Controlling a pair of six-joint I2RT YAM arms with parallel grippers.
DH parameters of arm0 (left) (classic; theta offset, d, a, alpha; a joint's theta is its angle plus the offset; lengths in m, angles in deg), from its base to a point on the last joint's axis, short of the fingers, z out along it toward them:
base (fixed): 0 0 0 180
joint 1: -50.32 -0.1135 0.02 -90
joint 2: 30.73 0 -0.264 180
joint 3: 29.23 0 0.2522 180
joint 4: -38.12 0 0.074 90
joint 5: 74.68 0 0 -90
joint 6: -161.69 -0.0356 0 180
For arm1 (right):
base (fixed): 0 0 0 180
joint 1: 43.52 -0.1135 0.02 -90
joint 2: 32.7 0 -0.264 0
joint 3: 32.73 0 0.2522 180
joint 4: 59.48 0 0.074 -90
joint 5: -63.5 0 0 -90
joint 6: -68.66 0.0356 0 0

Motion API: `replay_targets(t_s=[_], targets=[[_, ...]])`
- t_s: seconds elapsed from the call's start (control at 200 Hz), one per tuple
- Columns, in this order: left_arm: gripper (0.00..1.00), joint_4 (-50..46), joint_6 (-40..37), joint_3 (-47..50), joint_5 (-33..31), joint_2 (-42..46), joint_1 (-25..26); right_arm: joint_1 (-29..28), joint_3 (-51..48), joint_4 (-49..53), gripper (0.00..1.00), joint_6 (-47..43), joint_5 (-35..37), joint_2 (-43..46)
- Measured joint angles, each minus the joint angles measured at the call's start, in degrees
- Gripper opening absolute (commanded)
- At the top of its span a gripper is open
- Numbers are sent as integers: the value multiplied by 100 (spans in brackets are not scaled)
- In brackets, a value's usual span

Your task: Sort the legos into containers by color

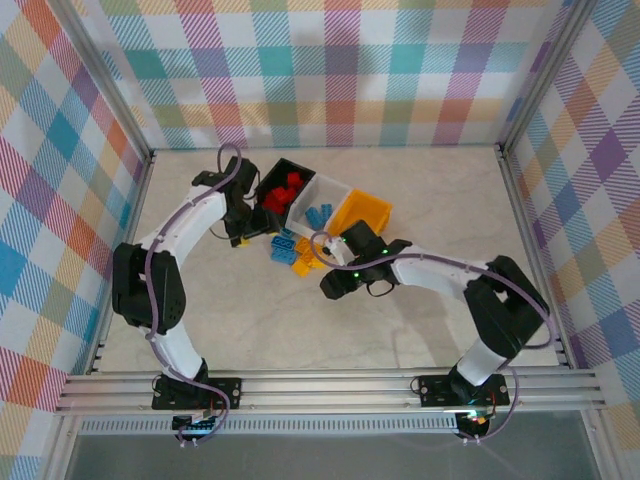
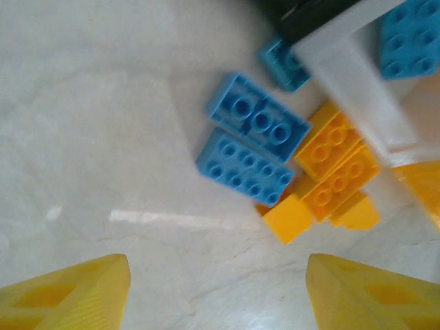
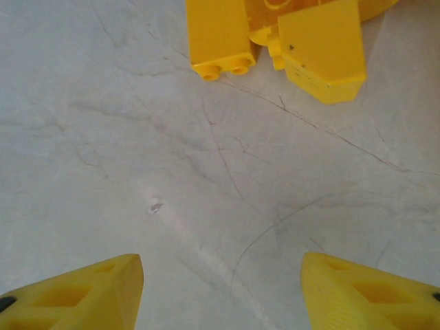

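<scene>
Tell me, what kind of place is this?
Probably a robot test booth, not a home: two robot arms bolted to a metal rail, checkered walls around a pale tabletop, and toy bricks beside three small bins.

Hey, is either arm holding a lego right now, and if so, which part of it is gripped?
Nothing is held. The left fingers and the right fingers both stand open with nothing between them.

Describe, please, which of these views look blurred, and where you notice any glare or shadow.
Left wrist view: soft all over, the white bin rim and blue bricks smeared, with a pale glare streak across the table. Right wrist view: sharper, the marble veins and the yellow bricks crisp. Top external view: even light, faint soft shadows, no strong glare.
</scene>
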Motion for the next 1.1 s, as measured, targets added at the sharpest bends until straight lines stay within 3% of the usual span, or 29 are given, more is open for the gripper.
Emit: replay_targets(t_s=[0.515, 1.1], targets=[[70, 28, -94, 511, -68, 579, -254, -37, 1064, -260, 63, -247, 511, -1460], [70, 105, -243, 586, 219, 579, -603, -131, 2009, -31, 59, -728, 538, -2107]])
